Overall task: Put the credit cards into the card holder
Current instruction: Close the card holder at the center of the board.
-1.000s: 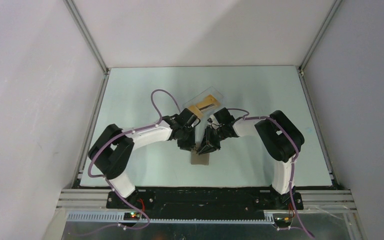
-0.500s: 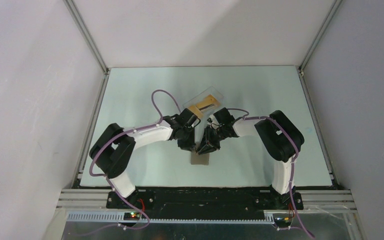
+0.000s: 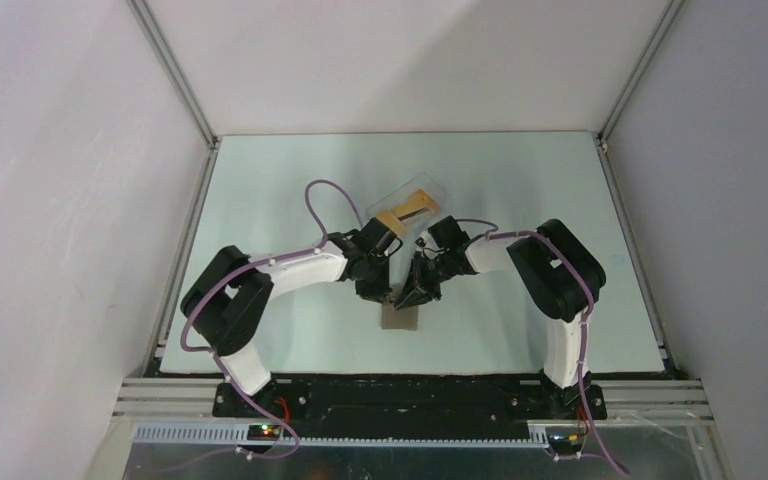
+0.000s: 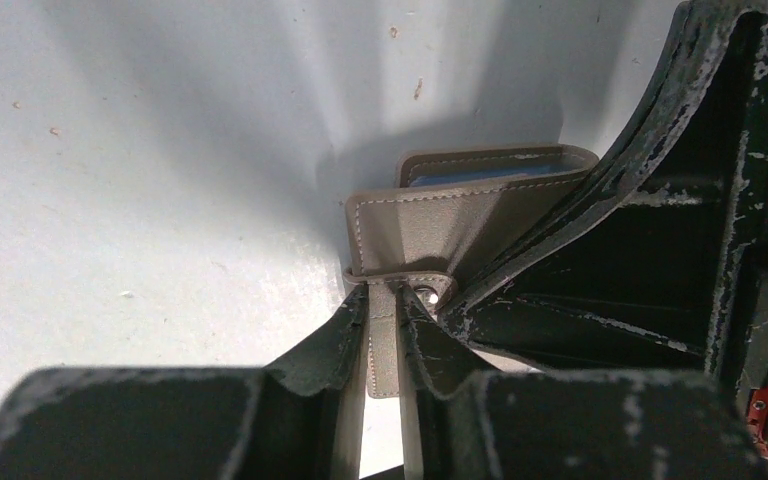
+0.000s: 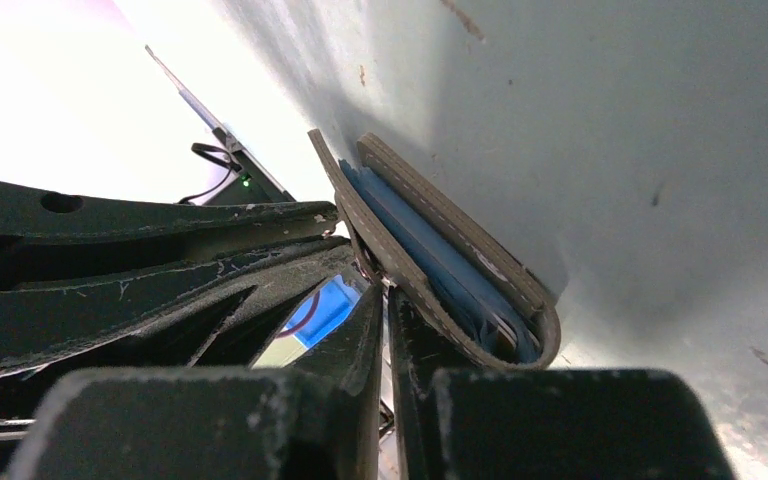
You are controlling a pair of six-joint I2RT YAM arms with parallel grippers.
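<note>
The grey-taupe card holder (image 3: 400, 318) lies on the table between both arms. In the left wrist view it (image 4: 460, 215) stands partly open with blue lining. My left gripper (image 4: 384, 335) is shut on its narrow snap strap. My right gripper (image 5: 384, 310) is shut, tips pinched at the edge of the holder's outer flap (image 5: 430, 270), beside the snap. In the top view the left gripper (image 3: 388, 292) and the right gripper (image 3: 412, 296) meet just above the holder. The orange-gold credit cards (image 3: 410, 208) lie behind the grippers, held by neither.
A clear plastic box (image 3: 430, 192) holds the cards at mid-table, just behind the two wrists. Grey walls and aluminium rails (image 3: 188, 250) bound the pale table on three sides. The right gripper's finger (image 4: 650, 160) fills the right of the left wrist view.
Both arms have barely moved; the grippers have closed further at the card holder and the holder stays in the same spot.
</note>
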